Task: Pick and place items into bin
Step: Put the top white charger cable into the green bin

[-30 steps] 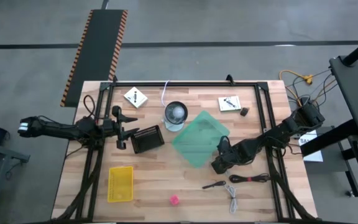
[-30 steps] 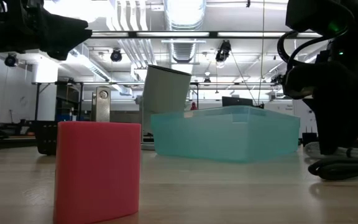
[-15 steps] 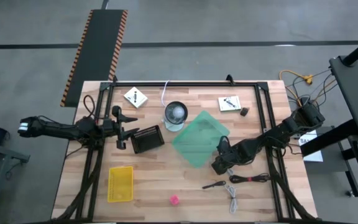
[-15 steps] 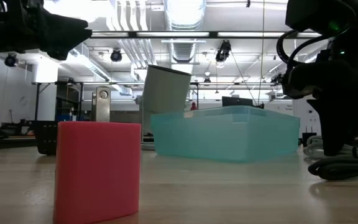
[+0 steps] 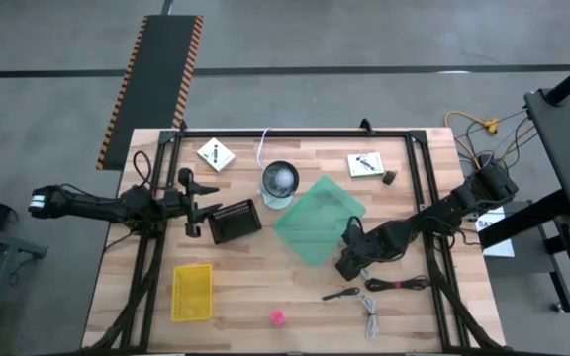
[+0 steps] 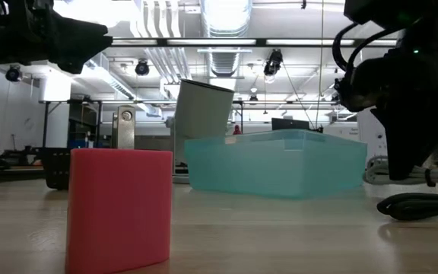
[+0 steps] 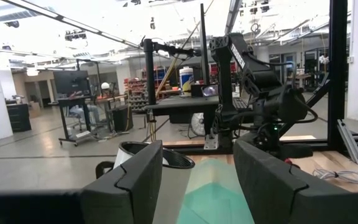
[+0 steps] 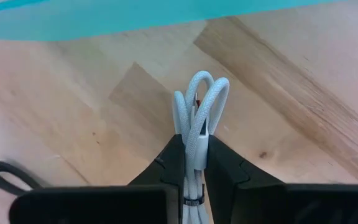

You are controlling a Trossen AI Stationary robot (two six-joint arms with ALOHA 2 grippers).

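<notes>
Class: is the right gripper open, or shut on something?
Shut on a white coiled cable. In the right wrist view, the right gripper's fingers pinch its loops, above the table.

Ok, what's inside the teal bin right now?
The high view shows nothing inside the teal bin; the right gripper hides part of its lower right edge, holding a white coiled cable above the table.

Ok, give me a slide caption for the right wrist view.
Right gripper shut on a white cable, above the wooden table beside the teal bin.
</notes>
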